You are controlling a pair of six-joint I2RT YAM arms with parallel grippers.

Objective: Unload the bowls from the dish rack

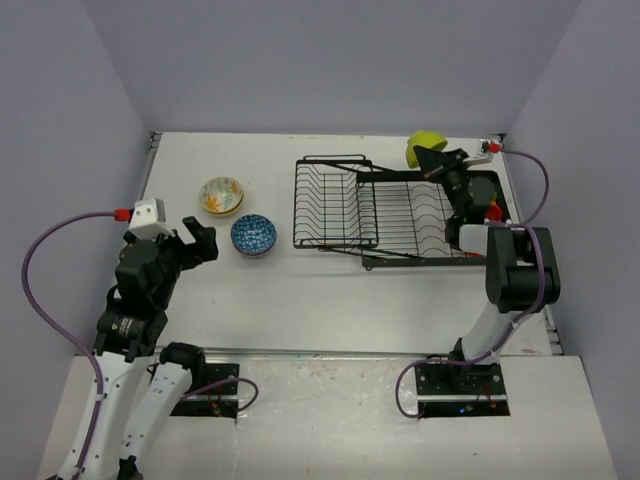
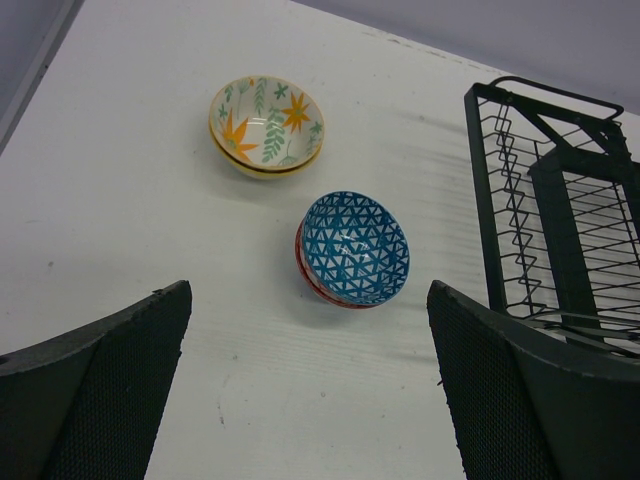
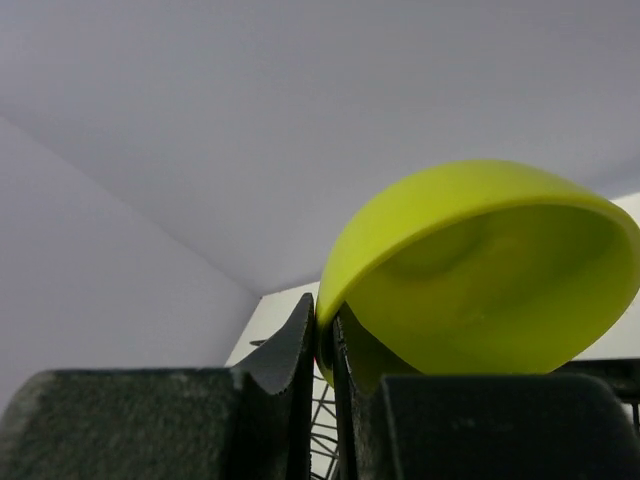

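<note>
Right gripper [image 3: 325, 318] pinches rim of lime bowl [image 3: 480, 270].

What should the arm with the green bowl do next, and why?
Probably carry it off the dish rack toward the table. The right gripper pinches the lime green bowl by its rim, up by the rack's far edge, and the floral bowl and blue bowl already sit on the table.

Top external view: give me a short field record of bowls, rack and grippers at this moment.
lime green bowl: rim pinched by right gripper, held tilted above middle of dish rack's far edge
floral bowl: on table, left of rack
blue-patterned bowl: on table, nearer than floral bowl, apart
left gripper: open, empty
</note>
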